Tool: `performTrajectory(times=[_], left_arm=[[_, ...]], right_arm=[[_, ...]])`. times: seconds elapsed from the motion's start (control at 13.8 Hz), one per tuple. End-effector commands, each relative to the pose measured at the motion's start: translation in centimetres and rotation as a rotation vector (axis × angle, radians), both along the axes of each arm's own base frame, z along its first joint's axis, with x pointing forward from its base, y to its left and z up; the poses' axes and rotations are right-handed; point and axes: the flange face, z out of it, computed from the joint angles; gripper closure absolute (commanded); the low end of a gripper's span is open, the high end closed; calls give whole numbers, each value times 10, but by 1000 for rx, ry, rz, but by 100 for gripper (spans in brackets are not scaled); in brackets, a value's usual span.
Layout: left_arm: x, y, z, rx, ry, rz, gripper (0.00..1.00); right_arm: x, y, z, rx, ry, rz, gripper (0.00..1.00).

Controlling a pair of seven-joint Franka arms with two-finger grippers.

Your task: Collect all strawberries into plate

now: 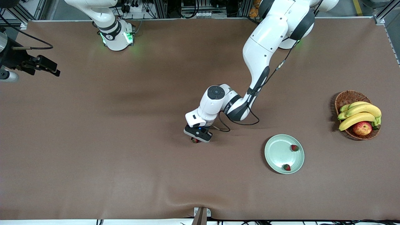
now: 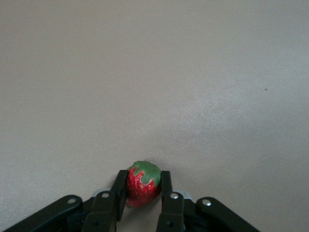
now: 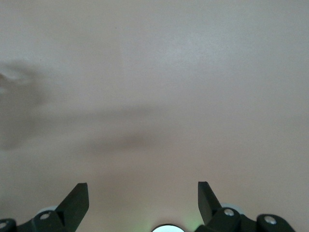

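Even overhead light fills the front view, bright and sharp, with soft shadows under the left arm [image 1: 259, 78] and beside the wicker basket [image 1: 348, 98]. The plate [image 1: 276, 153] carries a mild sheen. Green glow spills around the right arm's base [image 1: 117, 37]. The right wrist view looks washed, with faint blurry shadows crossing the tablecloth [image 3: 154, 96].

There were three small red strawberries [image 1: 294, 147] [image 1: 287, 167] [image 2: 142, 183], one round mint-green plate [image 1: 278, 153], one brown wicker basket [image 1: 347, 98], three yellow bananas [image 1: 362, 110] and one red-yellow apple [image 1: 362, 128].

High front overview, two close downward wrist views
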Motion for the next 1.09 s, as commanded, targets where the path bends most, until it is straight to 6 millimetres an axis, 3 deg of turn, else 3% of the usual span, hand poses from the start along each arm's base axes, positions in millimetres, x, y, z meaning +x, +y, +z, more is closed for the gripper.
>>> performTrajectory(times=[0.0, 0.29, 0.44, 0.58, 0.73, 1.02], left_arm=[[5, -2, 5, -2, -27, -13, 100], [15, 4, 32, -16, -47, 1, 100], [33, 22, 52, -22, -56, 35, 100], [35, 29, 63, 12, -25, 48, 100], [48, 49, 80, 29, 5, 82, 100], [72, 110, 83, 42, 61, 109, 100]], right_arm=[[0, -6, 12, -25, -22, 34, 0], [0, -9, 10, -26, -22, 37, 0], [0, -7, 10, -27, -22, 40, 0], [0, -7, 11, -25, -23, 40, 0], [1, -6, 11, -19, -24, 61, 0], [15, -9, 18, -18, -39, 125, 0]])
